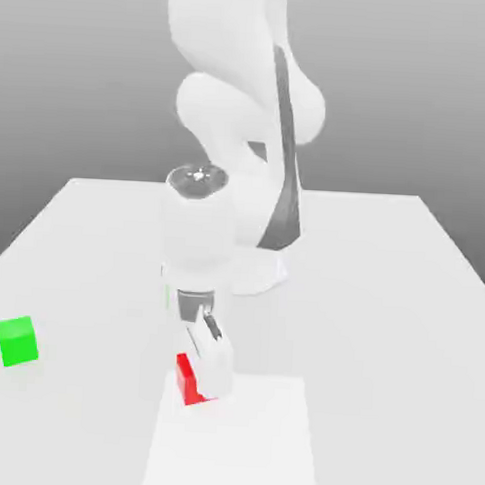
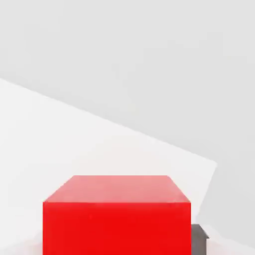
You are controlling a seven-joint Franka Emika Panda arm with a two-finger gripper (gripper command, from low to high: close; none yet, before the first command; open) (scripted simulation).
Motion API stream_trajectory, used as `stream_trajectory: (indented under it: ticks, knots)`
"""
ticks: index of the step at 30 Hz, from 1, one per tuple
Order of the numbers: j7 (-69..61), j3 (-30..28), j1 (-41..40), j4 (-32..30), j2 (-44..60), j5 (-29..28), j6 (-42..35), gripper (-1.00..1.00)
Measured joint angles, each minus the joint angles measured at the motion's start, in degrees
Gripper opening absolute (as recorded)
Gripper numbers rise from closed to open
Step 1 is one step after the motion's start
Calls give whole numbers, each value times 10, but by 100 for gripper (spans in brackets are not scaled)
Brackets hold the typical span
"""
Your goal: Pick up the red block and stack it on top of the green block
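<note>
The red block [image 1: 186, 377] is over by the sheet [image 1: 236, 441], at that corner of it which is on the exterior view's left and nearer the arm's base. The hand [image 1: 202, 381] is right down on it, drawn in narrow, with the block gripped between its fingers. The block looks level, its top flat, but it's turned a bit askew: the low edge facing me climbs slightly toward the exterior view's right. In the hand view its straight edges run at a slant to the sheet's edges. As for a long axis, I can't pick one out; the hand covers much of the block in the exterior view, and the hand view cuts it off. The green block [image 1: 18, 342] sits upright on the worktop [image 1: 381, 344], well apart, out at the exterior view's left, also turned slightly, with nothing on top of it.
</note>
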Motion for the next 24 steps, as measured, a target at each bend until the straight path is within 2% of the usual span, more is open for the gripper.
stream_trajectory:
  ticks: [4, 6, 15, 17, 20, 21, 24]
  knots:
    - [-28, 2, 11, -12, -82, 40, -70, -100]
    - [-53, -19, -8, 0, -99, 45, -99, -100]
    - [-251, -168, -244, 133, -60, 34, -193, -100]
    - [-276, -159, -288, 145, -30, 45, -175, -100]
    - [-298, -139, -276, 151, 27, 69, -125, -100]
    - [-304, -133, -280, 152, 47, 77, -107, 100]
    - [-304, -133, -280, 152, 47, 77, -107, 100]
